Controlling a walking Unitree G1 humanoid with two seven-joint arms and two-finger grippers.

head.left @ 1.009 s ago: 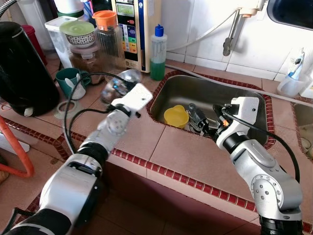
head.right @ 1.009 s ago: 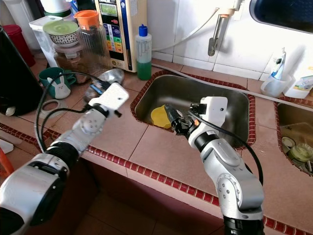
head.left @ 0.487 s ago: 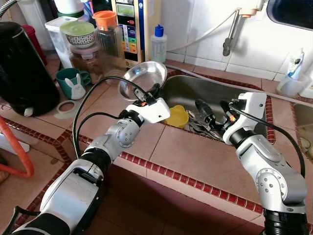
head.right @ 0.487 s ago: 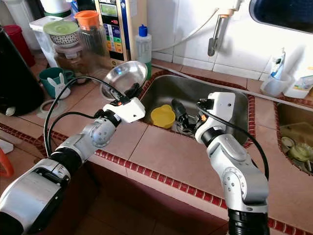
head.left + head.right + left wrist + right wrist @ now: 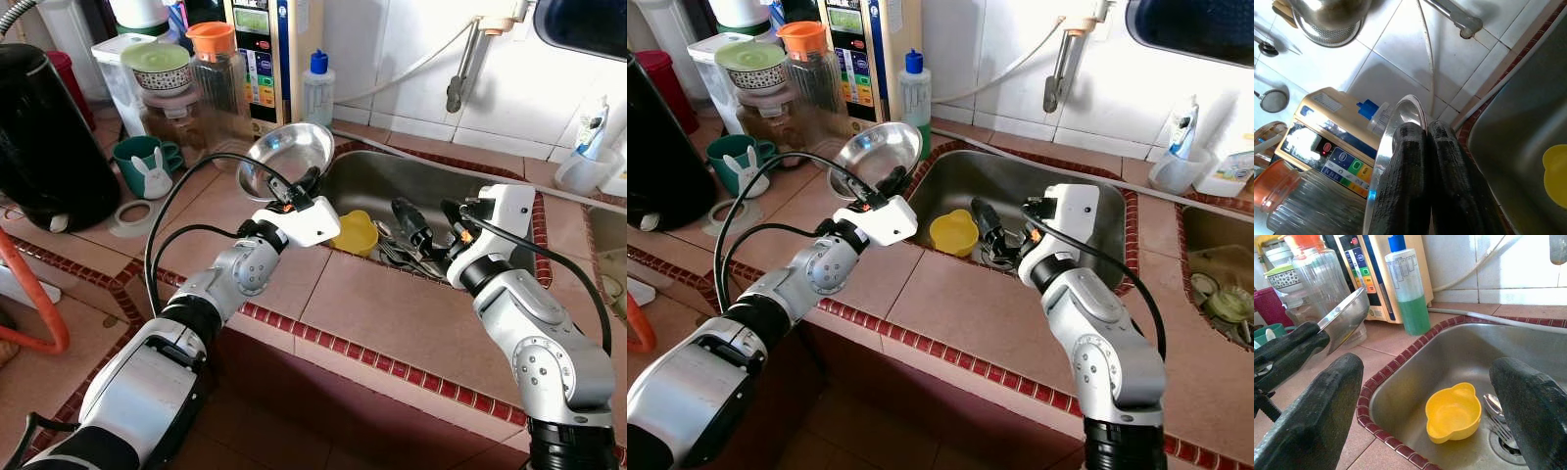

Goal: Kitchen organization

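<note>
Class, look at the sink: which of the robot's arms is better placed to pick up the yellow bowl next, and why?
The right. The right gripper hangs open over the sink, close to the yellow bowl, while the left gripper is shut on the steel bowl.

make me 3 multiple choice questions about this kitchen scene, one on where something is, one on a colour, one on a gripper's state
1. Where is the yellow bowl?
A. on the tiled counter
B. in the sink
C. on the glass jar

2. What colour is the liquid in the blue-capped bottle?
A. green
B. red
C. clear

3. What is the left gripper doing?
A. open over the sink
B. resting shut on the counter
C. shut on the steel bowl

Answers: 1 B, it sits on the sink floor near the drain. 2 A, the lower half shows green. 3 C, its fingers pinch the bowl's rim, holding it tilted above the counter.
</note>
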